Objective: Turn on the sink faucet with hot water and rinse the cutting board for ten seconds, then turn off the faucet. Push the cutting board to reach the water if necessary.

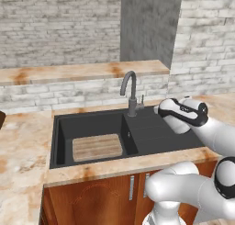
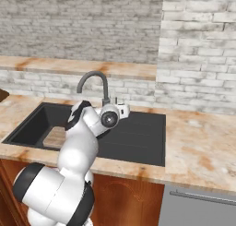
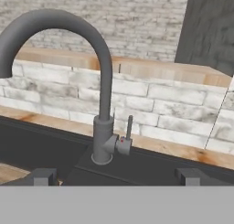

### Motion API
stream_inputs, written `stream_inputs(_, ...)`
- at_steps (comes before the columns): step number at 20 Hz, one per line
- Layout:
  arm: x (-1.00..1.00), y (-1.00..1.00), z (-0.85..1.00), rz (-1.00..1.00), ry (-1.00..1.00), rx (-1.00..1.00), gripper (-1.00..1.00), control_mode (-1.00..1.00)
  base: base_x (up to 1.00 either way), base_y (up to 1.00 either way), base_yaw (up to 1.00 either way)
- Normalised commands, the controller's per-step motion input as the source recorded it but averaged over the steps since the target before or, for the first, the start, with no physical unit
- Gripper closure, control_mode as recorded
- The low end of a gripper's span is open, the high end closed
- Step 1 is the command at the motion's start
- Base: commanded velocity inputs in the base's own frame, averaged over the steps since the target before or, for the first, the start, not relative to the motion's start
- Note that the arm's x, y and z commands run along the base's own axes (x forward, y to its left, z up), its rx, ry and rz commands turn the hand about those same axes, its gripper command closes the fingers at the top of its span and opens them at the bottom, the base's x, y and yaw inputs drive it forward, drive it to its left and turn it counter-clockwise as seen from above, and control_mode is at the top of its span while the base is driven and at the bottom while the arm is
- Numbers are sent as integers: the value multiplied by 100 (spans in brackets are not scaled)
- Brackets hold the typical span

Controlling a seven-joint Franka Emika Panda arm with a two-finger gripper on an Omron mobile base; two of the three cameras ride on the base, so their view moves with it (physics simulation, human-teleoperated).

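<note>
The dark grey sink faucet [image 1: 131, 92] [image 2: 96, 80] [image 3: 103, 81] stands at the back of the black sink [image 1: 62, 127] [image 2: 138, 137], its spout arching over the left basin. No water runs from it. Its small lever handle [image 3: 129, 127] stands upright on the right of the base. My gripper [image 3: 116, 177] [image 1: 159, 110] [image 2: 125, 110] hovers over the shallow right section, facing the faucet base a short way off. It is open, with its fingertips [image 3: 43, 176] far apart and nothing between them. The wooden cutting board [image 1: 97, 147] [image 2: 55, 137] lies flat on the basin floor.
A marbled beige counter [image 1: 23, 146] [image 2: 203, 151] surrounds the sink. Behind it runs a low brick ledge with a marbled beige top [image 1: 69, 72]. A grey panel [image 1: 147, 26] rises on the back wall. Wooden cabinet doors [image 1: 92, 196] sit below.
</note>
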Motion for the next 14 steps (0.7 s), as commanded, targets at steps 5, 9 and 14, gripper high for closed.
stream_inputs(5,0,0,-3,1,0,0,-100,-100,0,0,0)
stream_inputs(9,0,0,-5,2,0,0,-100,-100,0,0,0)
stream_inputs(14,3,0,-2,1,0,0,-100,-100,0,0,0)
